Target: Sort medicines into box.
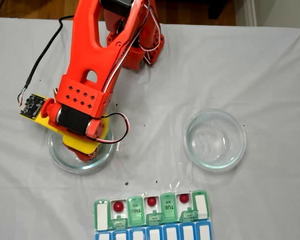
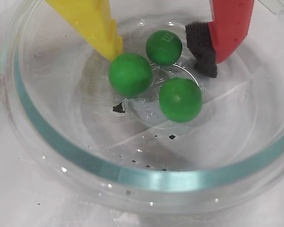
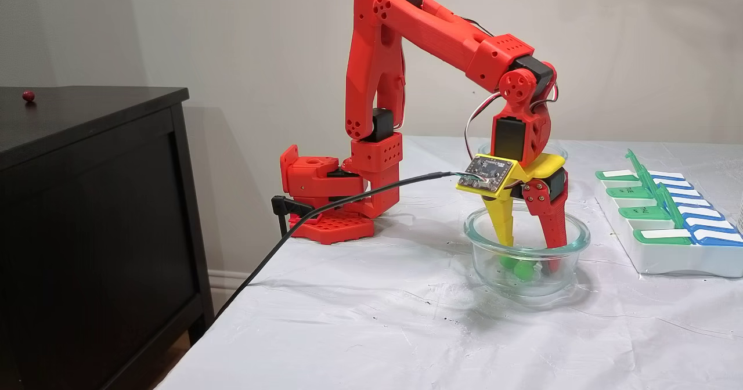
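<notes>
3 green balls [image 2: 130, 74] in 1 glass dish [image 2: 132, 175], 3 red balls [image 1: 119, 206] in 1 pill box [image 1: 202, 205], 2 glass dishes altogether.

Readable text, all on the pill organiser [image 1: 151, 216] lids:
- In a fixed view from above, closed green lid reads "THU" [image 1: 135, 212], upside down to the camera, with a smaller line beside it, looks like "AM".
- Another closed green lid reads "TUE" [image 1: 168, 203], also upside down, same small "AM"-type line.
- The three flipped-open small green lids carry print, too blurred to read.
- In a fixed view from the side, one lid tab shows "TUE" [image 3: 626, 191]; another tab shows "THU".
- Green ball [image 2: 164, 47] in the wrist view has a faint embossed mark, unreadable.
- Glass dish [image 2: 154, 90] base has moulded lettering around a star shape, unreadable.
</notes>
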Action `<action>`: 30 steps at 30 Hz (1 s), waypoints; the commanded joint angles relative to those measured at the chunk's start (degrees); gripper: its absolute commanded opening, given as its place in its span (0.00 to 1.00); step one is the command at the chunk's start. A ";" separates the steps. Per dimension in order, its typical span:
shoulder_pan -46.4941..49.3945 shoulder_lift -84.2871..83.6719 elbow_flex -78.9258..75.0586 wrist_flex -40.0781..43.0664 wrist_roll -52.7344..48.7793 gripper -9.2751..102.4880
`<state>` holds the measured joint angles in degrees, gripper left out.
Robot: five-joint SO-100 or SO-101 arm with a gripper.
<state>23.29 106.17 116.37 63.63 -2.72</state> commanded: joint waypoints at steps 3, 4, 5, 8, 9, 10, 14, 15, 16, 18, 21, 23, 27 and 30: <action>0.44 3.78 -2.20 -0.26 -0.44 0.29; 0.44 3.69 -2.20 -0.26 -0.44 0.28; 0.44 3.69 -2.11 -0.26 -0.53 0.27; 0.44 4.31 -1.85 -0.35 -0.62 0.25; 0.44 4.48 -1.76 -0.44 -0.53 0.24; 0.44 4.66 -1.76 -0.44 -0.53 0.24; 0.44 4.57 -1.67 -0.79 -0.44 0.21; 0.44 4.48 -1.67 -0.88 -0.44 0.21; 0.44 4.48 -1.67 -0.88 -0.44 0.20; 0.44 4.39 -1.67 -0.88 -0.44 0.19; 0.44 4.48 -1.67 -0.79 -0.53 0.18; 0.44 4.48 -1.67 -0.62 -0.62 0.16; 0.26 5.10 -1.93 0.53 -0.79 0.12; 0.35 5.27 -2.72 1.93 -0.88 0.08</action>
<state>23.29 106.44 116.37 64.34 -3.16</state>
